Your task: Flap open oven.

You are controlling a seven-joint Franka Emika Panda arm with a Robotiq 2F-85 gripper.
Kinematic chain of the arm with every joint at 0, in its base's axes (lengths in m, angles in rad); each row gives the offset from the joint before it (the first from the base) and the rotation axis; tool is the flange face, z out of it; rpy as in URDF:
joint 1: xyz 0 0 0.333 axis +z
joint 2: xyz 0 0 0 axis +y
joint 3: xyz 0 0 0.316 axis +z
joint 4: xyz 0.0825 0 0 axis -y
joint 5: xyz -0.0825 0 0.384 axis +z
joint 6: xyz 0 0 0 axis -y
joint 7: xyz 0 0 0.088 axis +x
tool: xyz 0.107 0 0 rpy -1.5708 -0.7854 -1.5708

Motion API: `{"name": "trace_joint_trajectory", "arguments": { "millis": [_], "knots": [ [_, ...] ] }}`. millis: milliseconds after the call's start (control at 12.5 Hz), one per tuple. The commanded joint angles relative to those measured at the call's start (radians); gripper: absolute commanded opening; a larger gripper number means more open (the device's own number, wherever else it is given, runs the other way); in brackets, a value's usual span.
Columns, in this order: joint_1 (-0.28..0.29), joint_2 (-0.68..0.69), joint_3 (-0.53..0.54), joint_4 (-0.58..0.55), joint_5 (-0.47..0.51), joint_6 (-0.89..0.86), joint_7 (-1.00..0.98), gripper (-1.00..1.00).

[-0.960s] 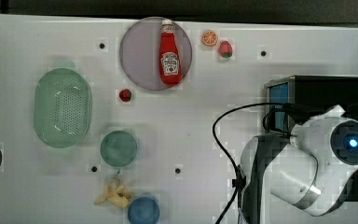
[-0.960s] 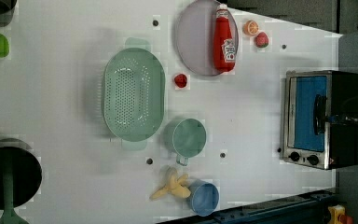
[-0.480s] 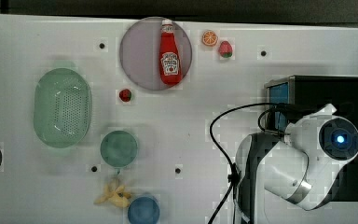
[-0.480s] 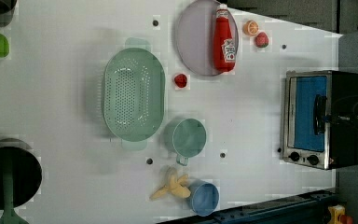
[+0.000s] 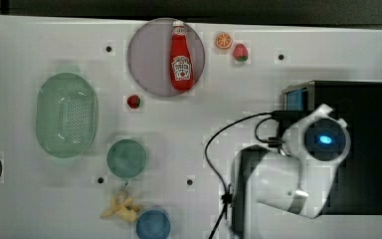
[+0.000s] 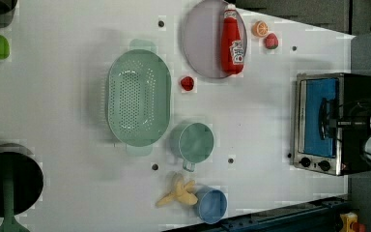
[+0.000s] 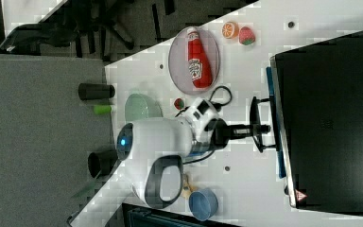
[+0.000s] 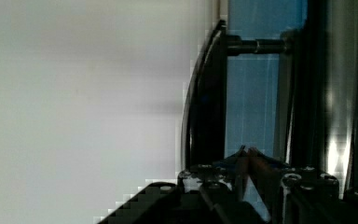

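so the oven sits at the table edge on the left view's right, door seemingly not dropped yet; the gripper is clenched narrow on its dark bar handle, presumably so it can tug the door down.

oven: matt black top, brushed silver metal frame, glossy blue-tinted door | arm: glossy white plastic shell | table: smooth matt white | colander: pale-green plastic
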Motion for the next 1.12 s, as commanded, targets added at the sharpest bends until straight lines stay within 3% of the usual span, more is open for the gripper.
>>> {"name": "trace_joint_trajectory", "arguments": {
  "millis": [80,400,1120],
  "knots": [
    [0.078,0.021,0.065,-0.038,-0.104,0.002,0.24,-0.65],
    [0.109,0.078,0.12,-0.042,-0.352,-0.005,0.512,-0.65],
    [0.246,0.284,0.181,-0.007,-0.726,-0.116,1.129,-0.65]
  ]
}}
